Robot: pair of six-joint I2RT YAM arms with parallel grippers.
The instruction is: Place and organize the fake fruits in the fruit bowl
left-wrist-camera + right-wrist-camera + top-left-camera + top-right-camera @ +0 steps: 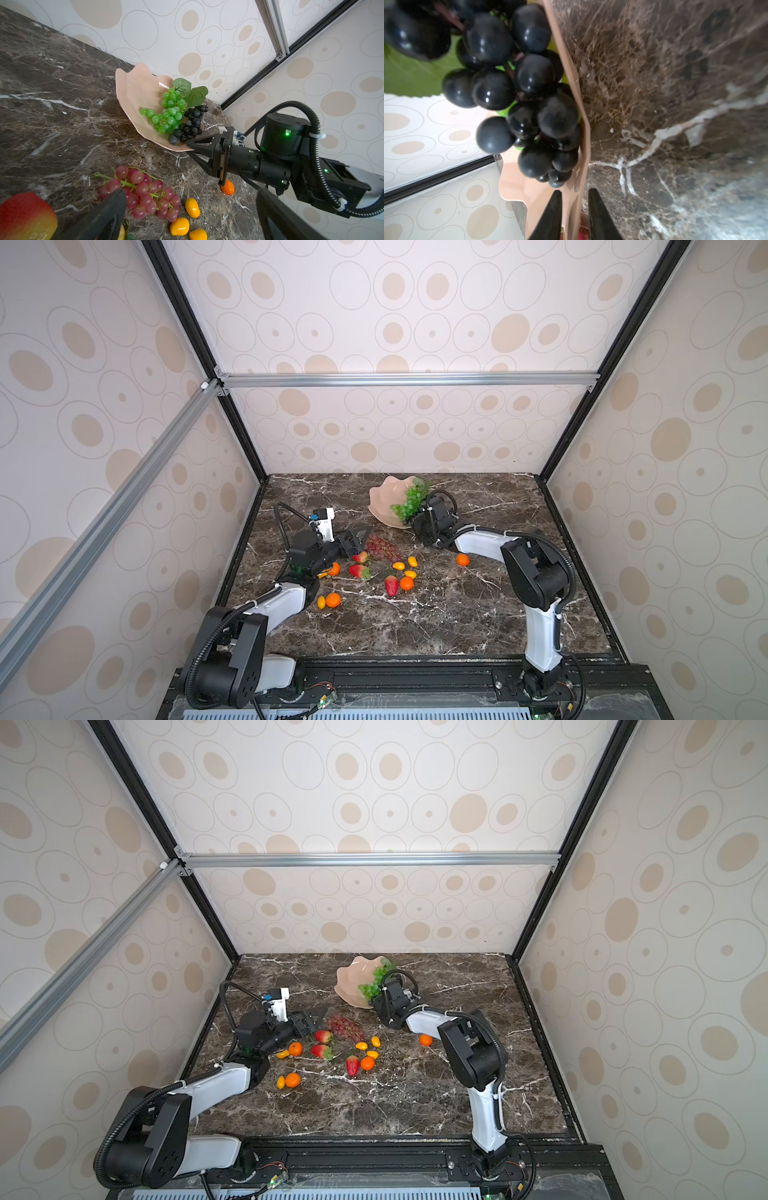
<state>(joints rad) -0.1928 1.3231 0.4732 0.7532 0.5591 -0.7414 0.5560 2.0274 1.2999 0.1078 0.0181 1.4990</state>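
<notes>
Left fingers (pixel 108 212) spread wide, empty; red grapes (pixel 143 193) just ahead. Right fingers (pixel 554 214) narrowly straddle fruit bowl (pixel 512 182) rim; grip unclear.

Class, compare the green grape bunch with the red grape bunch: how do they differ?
The green bunch lies in the bowl; the red bunch lies on the table. Leaves sit by the green bunch; the red bunch shows a bare stem. Both are glossy clusters of small round grapes.
</notes>
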